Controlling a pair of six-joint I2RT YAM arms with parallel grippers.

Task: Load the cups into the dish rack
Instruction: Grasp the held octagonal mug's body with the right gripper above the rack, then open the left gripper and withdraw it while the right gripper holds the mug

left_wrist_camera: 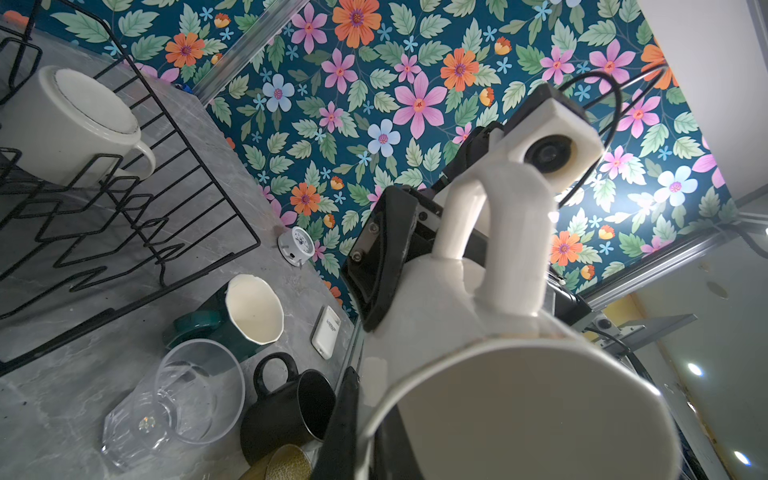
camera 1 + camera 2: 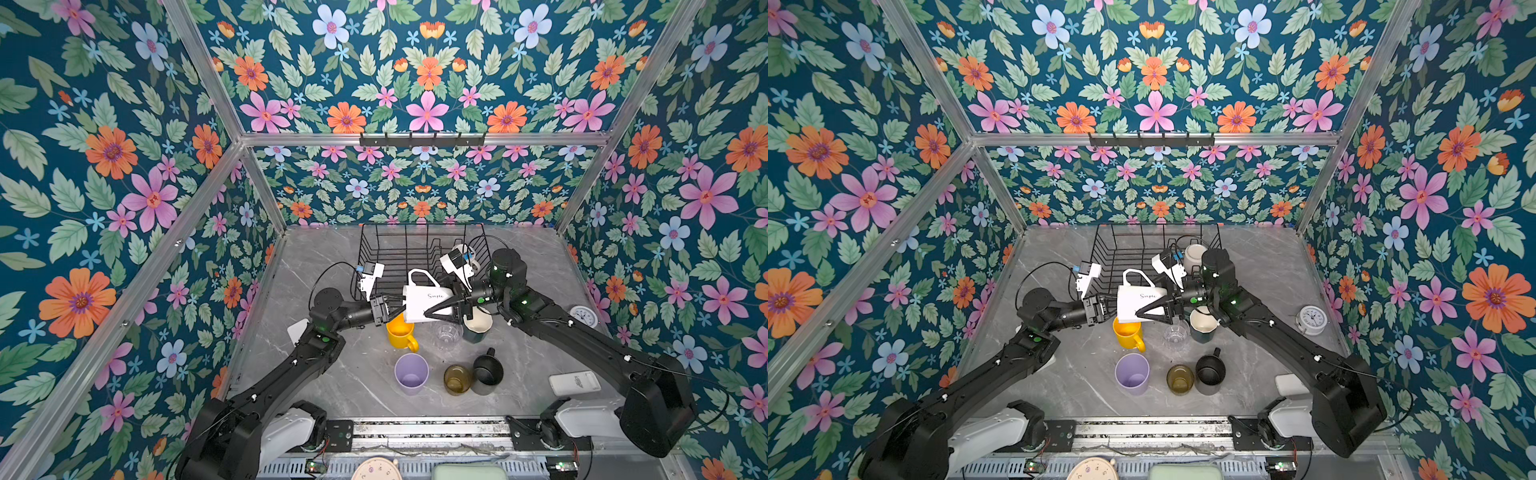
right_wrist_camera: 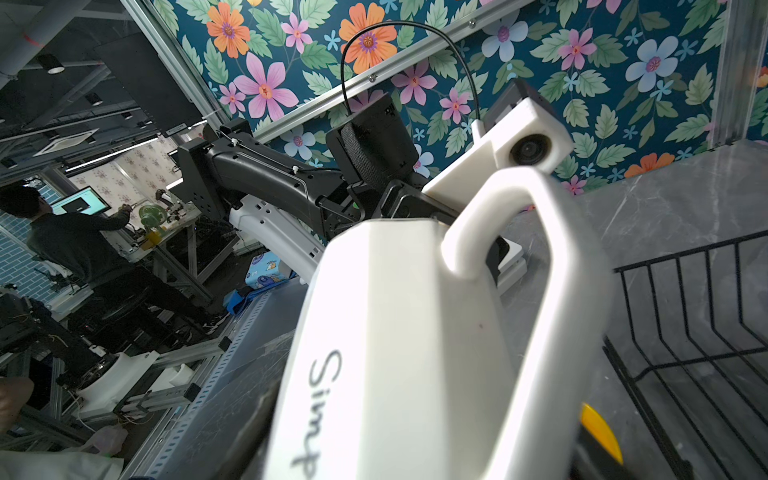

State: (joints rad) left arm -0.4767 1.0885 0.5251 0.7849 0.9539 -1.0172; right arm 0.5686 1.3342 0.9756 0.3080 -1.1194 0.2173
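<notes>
Closest to my viewpoint, at the bottom edge of both top views, sit a pale round dial (image 2: 376, 470) and a mint-green rounded pad (image 2: 469, 473), just below the metal rail that carries both arm bases. Starting from the left, the left gripper (image 2: 397, 308) reaches to the middle of the frame. It is clenched on the rim of the white ceramic mug with black script (image 2: 424, 301) and holds it off the grey marble tabletop (image 2: 357, 395). The mug lies on its side with its handle toward the top of the picture. It hangs at centre frame, just below the near edge of the black wire dish rack (image 2: 382, 249) and over the yellow ceramic mug (image 2: 401, 334). From the right, the right gripper (image 2: 438, 311) has its jaws spread on either side of that mug's body; I cannot tell whether they press on it. Below centre, left to right, stand a lilac plastic tumbler (image 2: 411, 374), a clear drinking glass (image 2: 448, 334), an amber glass (image 2: 457, 379), a dark green mug with a cream inside (image 2: 477, 328) and a glossy black mug (image 2: 487, 372). In the rack's right end a plain white mug (image 1: 70, 124) rests mouth-down. Near the table's right edge stands a small round white alarm clock (image 2: 583, 316).
</notes>
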